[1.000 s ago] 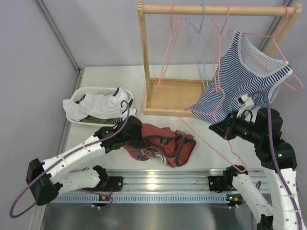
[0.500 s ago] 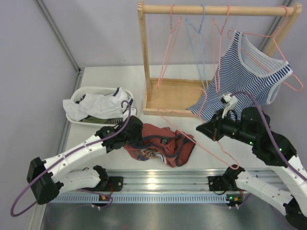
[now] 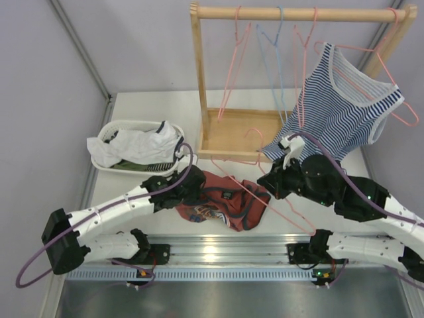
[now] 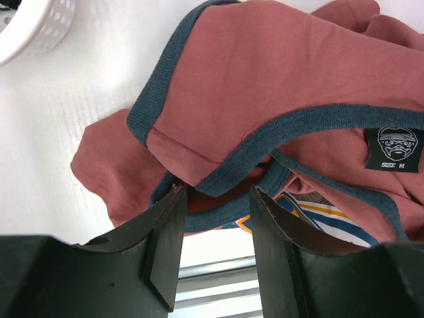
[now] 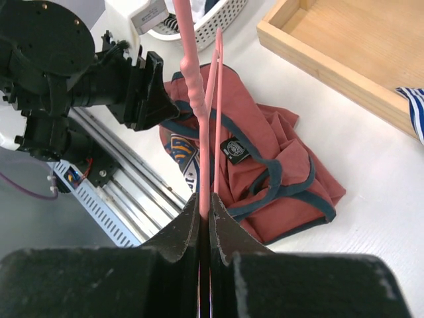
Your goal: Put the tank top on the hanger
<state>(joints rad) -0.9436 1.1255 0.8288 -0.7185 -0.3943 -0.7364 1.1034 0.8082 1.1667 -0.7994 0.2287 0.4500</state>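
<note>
The rust-red tank top (image 3: 228, 205) lies crumpled on the white table, its navy trim and a black size label showing in the left wrist view (image 4: 278, 73) and the right wrist view (image 5: 271, 165). My left gripper (image 3: 194, 183) is open at the shirt's left edge, its jaws (image 4: 215, 192) either side of a navy-trimmed fold. My right gripper (image 3: 268, 180) is shut on the pink hanger (image 3: 298, 222), whose wire (image 5: 201, 126) slants over the shirt. The fingers meet on it (image 5: 205, 202).
A white basket (image 3: 119, 126) of clothes stands at the back left. A wooden rack (image 3: 291, 12) with a tray base (image 3: 232, 136) holds pink hangers, a light blue hanger (image 3: 275, 59) and a striped tank top (image 3: 338, 106). An aluminium rail (image 3: 218, 248) runs along the near edge.
My right arm has swung left, carrying the pink hanger over the tank top. My left gripper is still at the shirt's edge.
</note>
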